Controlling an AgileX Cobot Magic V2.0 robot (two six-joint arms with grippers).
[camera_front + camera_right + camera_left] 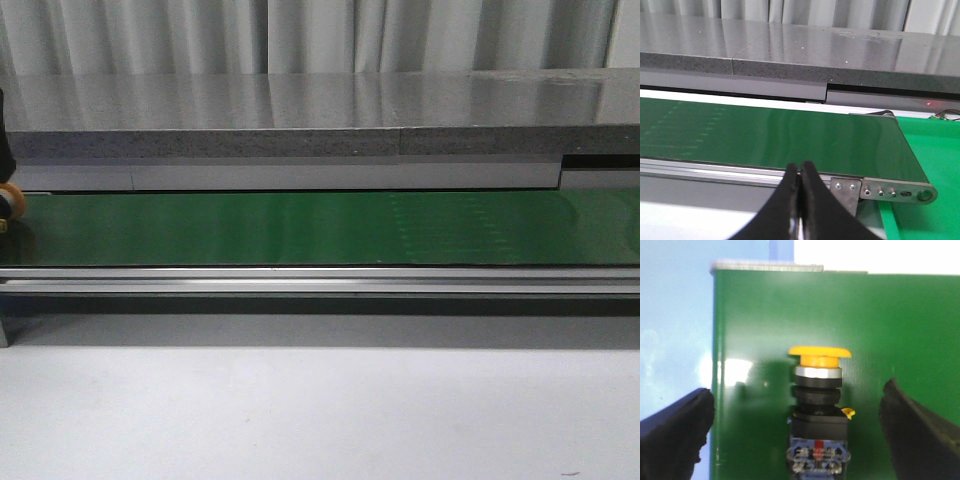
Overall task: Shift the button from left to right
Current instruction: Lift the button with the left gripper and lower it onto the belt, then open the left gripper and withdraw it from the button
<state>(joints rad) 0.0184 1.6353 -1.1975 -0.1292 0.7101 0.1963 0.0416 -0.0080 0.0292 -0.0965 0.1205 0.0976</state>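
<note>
Left wrist view shows the button [819, 410] lying on the green belt [890, 330] between the left tool's [800, 435] spread fingers, untouched, while the right tool [800, 200] is pressed together.

Before me, a pale curtain [300, 35] hangs in folds at 12 o'clock behind a glossy grey speckled ledge [300, 120]; a green belt [320, 228] crosses the white desk [320, 410].

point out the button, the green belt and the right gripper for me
button [819, 357]: left wrist view, on its yellow cap
green belt [330, 228]: front view, bare middle of its surface
right gripper [799, 187]: right wrist view, where the closed fingertips meet
</note>
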